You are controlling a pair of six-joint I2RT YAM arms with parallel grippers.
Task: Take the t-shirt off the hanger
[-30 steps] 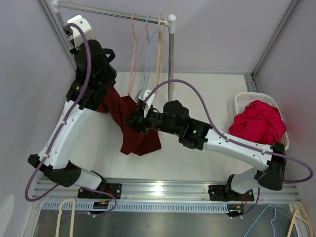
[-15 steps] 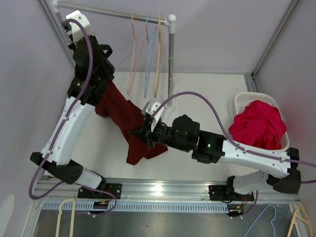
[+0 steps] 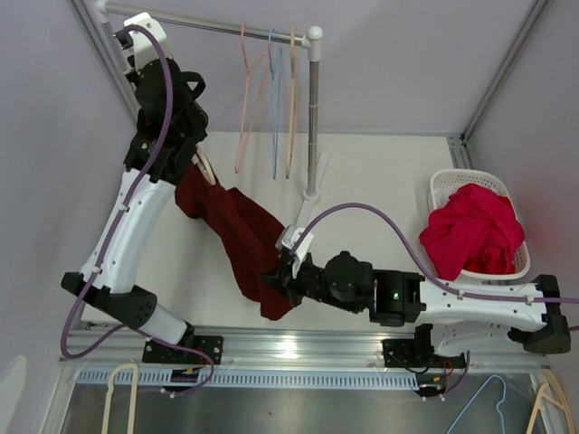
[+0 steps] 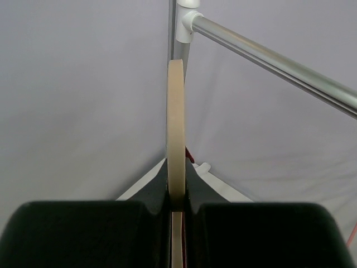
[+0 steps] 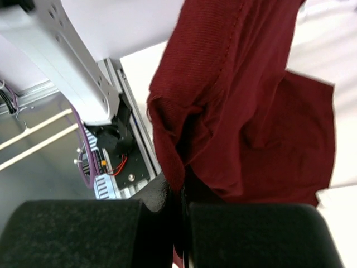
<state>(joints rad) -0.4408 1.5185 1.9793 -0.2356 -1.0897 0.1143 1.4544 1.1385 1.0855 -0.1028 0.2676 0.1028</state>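
A dark red t-shirt (image 3: 237, 237) hangs stretched from a cream hanger (image 3: 206, 169) down toward the table's front. My left gripper (image 3: 144, 73) is raised at the back left and shut on the cream hanger (image 4: 175, 134), whose hook stands edge-on between the jaws. My right gripper (image 3: 279, 282) is well above the table near the front, shut on a fold of the t-shirt (image 5: 234, 106). The cloth runs taut between the two grippers.
A metal rail (image 3: 217, 24) at the back carries three empty hangers (image 3: 271, 90), with its upright post (image 3: 313, 117) beside them. A white basket (image 3: 452, 185) holding bright red clothes (image 3: 472, 231) stands at the right. Spare hangers lie beyond the front rail (image 3: 289, 348).
My right gripper has pulled the t-shirt toward the front of the table, stretching it longer. My left gripper has moved the hanger slightly back.
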